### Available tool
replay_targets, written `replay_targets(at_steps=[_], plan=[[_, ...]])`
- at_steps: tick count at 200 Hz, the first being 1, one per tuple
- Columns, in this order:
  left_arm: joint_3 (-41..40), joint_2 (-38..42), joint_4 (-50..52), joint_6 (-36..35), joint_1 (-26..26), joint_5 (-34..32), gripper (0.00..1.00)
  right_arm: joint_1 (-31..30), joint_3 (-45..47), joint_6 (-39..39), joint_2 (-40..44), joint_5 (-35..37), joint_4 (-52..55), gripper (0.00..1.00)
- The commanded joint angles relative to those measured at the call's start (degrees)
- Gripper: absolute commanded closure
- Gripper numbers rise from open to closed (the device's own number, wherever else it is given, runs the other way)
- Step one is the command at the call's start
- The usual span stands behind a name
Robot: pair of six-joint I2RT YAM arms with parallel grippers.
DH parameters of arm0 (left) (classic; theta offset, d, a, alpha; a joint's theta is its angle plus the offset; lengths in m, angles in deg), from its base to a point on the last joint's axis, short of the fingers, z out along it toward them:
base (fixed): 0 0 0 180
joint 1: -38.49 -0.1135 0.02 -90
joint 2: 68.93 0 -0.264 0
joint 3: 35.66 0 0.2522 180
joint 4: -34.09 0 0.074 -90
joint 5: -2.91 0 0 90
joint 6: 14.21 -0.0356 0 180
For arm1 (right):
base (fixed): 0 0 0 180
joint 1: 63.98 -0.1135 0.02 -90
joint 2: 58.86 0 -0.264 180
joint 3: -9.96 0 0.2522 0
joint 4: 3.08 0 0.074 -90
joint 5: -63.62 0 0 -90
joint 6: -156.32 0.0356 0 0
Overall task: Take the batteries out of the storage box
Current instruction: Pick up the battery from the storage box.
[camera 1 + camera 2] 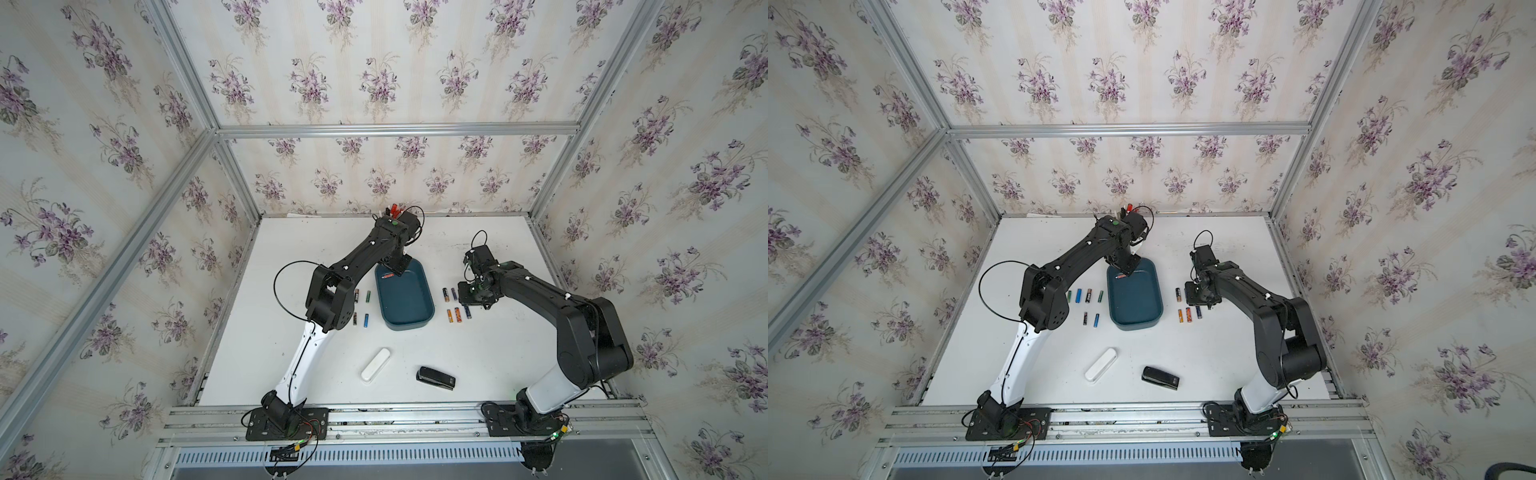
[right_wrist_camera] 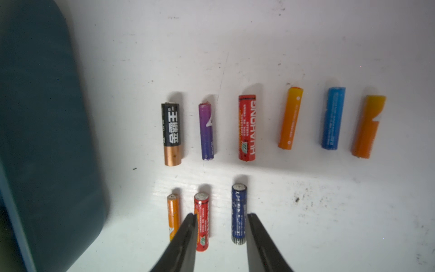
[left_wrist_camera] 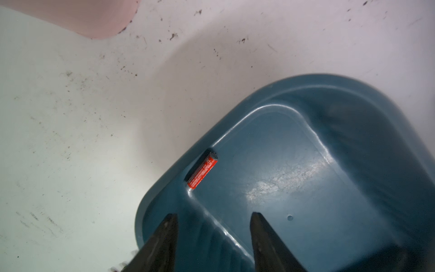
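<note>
1. Left tool point(image 3: 214, 215): jaws half-spread with nothing between them, poised above the far end of the storage box point(image 3: 282, 164).
2. Storage box, in both top views point(image 1: 405, 299) point(image 1: 1136, 297): a shallow dark teal tray with rounded corners. It stands in the middle of the counter point(image 1: 478, 353), between the arms. It holds one red battery point(image 3: 202, 173), which lies flat against the foot of a wall near a far corner.
3. Right tool point(image 2: 221, 215): jaws narrowly parted, gripping nothing, low over the counter just right of the box. A dark blue battery point(image 2: 239, 212) lies on the counter below the gap.
4. Right group: nine batteries lying flat on the counter, parallel and apart.
   - Far row point(image 2: 247, 127): black-and-copper, purple, red, orange, blue, orange.
   - Near row point(image 2: 202, 207): orange, red and the dark blue one.
5. Left group point(image 1: 1088, 295), seen in a top view: six batteries flat on the counter left of the box. Green, blue, black and green lie in the far row, black and blue in the near row.
</note>
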Motion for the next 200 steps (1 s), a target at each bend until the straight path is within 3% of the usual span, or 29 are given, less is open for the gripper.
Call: replay_targets(at_steps=[1, 145, 170, 200], plan=[[0.6, -1.2, -0.6, -1.4, 0.0, -1.2, 0.41, -0.1, -1.1, -0.1, -0.5, 0.2, 1.0, 0.60], [-0.8, -4.9, -1.6, -2.2, 0.0, -1.4, 0.41, 0.0, -2.2, -1.8, -2.5, 0.7, 1.7, 0.60], [-0.8, -4.9, -0.5, -1.7, 0.0, -1.2, 0.44, -0.1, -2.2, -1.8, -2.6, 0.7, 1.6, 0.60], [-0.7, -4.9, 1.2, -0.5, 0.0, -0.9, 0.62, -0.1, -2.2, -1.8, -2.5, 0.7, 1.5, 0.61]])
